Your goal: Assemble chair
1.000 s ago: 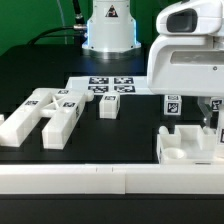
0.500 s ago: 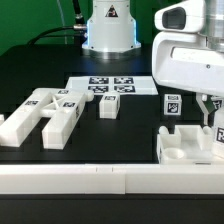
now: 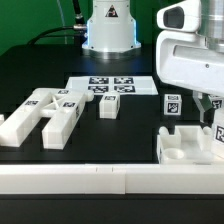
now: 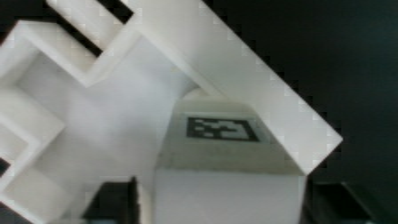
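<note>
End effector [image 4: 221, 203], jaws apart, straddles a tagged chair piece [image 4: 224, 165] at the slotted seat block [image 3: 186, 148]. Well apart from the block, an H-shaped piece lies unjoined, so assembly looks barely begun.

At the exterior view's right edge the gripper [image 3: 210, 110] is cut off; its jaws are apart. The seat block [image 3: 185, 148] is cropped there too. In the wrist view a white piece [image 4: 196, 90] runs past the frame, its tag [image 4: 221, 128] fairly sharp.
</note>
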`<state>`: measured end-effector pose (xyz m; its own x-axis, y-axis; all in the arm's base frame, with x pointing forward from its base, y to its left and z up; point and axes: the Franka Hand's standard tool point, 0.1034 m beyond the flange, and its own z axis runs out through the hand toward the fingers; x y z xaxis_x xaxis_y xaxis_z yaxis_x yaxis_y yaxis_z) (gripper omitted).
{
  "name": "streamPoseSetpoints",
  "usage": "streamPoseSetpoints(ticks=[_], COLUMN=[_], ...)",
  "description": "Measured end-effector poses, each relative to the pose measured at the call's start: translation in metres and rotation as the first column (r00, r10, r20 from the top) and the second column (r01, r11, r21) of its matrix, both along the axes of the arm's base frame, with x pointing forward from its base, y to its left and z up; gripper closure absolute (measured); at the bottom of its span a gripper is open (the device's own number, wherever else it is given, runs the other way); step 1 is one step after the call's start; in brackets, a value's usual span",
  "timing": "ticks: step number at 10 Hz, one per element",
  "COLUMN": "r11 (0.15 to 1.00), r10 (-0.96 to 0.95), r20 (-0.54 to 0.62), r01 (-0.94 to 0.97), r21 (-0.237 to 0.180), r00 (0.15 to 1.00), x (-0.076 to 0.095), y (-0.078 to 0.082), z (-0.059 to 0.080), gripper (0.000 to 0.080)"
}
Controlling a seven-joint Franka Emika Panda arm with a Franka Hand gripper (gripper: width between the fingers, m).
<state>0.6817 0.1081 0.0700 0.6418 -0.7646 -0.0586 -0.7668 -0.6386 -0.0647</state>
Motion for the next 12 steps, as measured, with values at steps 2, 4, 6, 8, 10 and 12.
streamPoseSetpoints(ticks=[2,4,6,8,10,12], r11=[0.985,0.94,0.891,0.789,0.661,0.548], r10=[0.173,0.342,0.455,0.614,0.75,0.836], r20=[0.016,0.03,0.039,0.046,0.057,0.06], r01=[-0.173,-0.342,-0.454,-0.613,-0.749,-0.834], r21=[-0.004,-0.01,-0.015,-0.035,-0.047,-0.058], r00=[0.985,0.939,0.89,0.788,0.659,0.545], x=[0.0003,0.0002,0.0002,0.0,-0.0001,-0.0007], y=[-0.0004,-0.0005,-0.0005,0.0026,0.0048,0.0089], z=[0.0004,0.0003,0.0002,0.0013,0.0014,0.0016], gripper=[0.0189,0.0152,0.0151,0.0151,0.0151,0.0151])
